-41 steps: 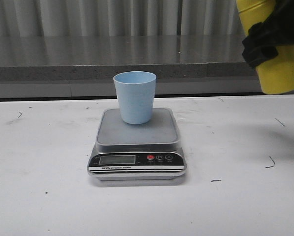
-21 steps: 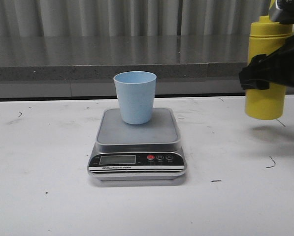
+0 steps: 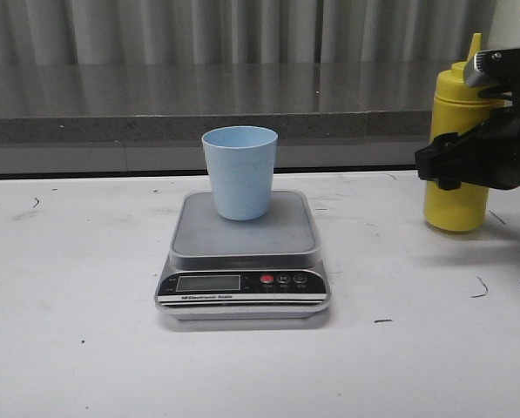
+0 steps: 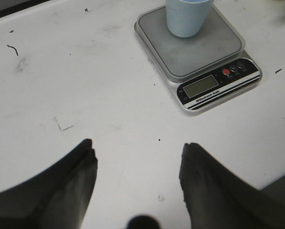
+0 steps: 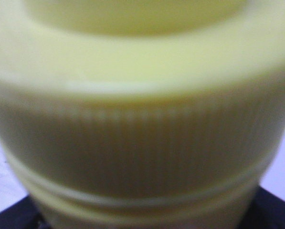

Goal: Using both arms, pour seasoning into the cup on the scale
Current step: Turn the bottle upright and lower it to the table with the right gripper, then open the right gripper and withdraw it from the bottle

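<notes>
The pale blue cup stands upright on the rear part of the scale's grey platform, mid-table. The yellow seasoning bottle is upright at the far right, its base down at the table and its nozzle pointing up. My right gripper is shut around the bottle's middle; in the right wrist view the ribbed yellow bottle fills the picture and hides the fingers. My left gripper hangs open over bare table, with the scale and the cup well ahead of it. The front view does not show it.
A grey ledge with a corrugated wall behind it runs along the back of the white table. Small dark scuffs mark the tabletop. The table's edge shows near my left gripper.
My right gripper has come down and slightly left with the bottle, which went from tilted and raised to upright at table level. The cup, the scale and the left arm have not moved.
</notes>
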`<state>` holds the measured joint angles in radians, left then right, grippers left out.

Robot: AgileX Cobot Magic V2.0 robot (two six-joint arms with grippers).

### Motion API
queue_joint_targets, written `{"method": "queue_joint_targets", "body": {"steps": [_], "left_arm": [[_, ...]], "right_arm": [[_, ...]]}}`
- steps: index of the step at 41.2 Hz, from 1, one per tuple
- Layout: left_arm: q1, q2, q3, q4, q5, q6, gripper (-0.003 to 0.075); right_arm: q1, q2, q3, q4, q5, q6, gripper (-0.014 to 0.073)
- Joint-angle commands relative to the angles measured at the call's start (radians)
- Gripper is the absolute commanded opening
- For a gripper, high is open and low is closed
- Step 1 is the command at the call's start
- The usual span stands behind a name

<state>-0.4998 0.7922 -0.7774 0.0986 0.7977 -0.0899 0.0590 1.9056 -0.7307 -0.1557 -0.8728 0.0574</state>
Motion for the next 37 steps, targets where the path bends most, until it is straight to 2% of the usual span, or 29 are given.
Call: {"method": "queue_joint_targets", "body": {"steps": [1,10,20,25,37], "left_arm": [[-0.007,-0.005,-0.025,0.003,-0.065,-0.003,0.0387],[-0.007,-0.005,-0.025,0.003,-0.065,-0.003,0.0387],[-0.007,-0.005,-0.025,0.003,-0.065,-0.003,0.0387],[-0.007,-0.005,-0.025,0.003,-0.065,-0.003,0.0387],[-0.007,-0.005,-0.025,0.003,-0.065,-0.003,0.0387]], "right_arm": [[-0.005,-0.039,-0.03,0.016,-0.146,-0.011,0.0381],[-0.005,-0.011,-0.03,0.014,-0.16,-0.011,0.0396],[-0.005,-0.017,-0.029,0.007,-0.159,-0.008,0.0659],[-0.005,-0.041,-0.019,-0.004,-0.153,0.02,0.0663],[-0.005,-0.143,0.101,-0.008,-0.028,0.041,0.0663]]}}
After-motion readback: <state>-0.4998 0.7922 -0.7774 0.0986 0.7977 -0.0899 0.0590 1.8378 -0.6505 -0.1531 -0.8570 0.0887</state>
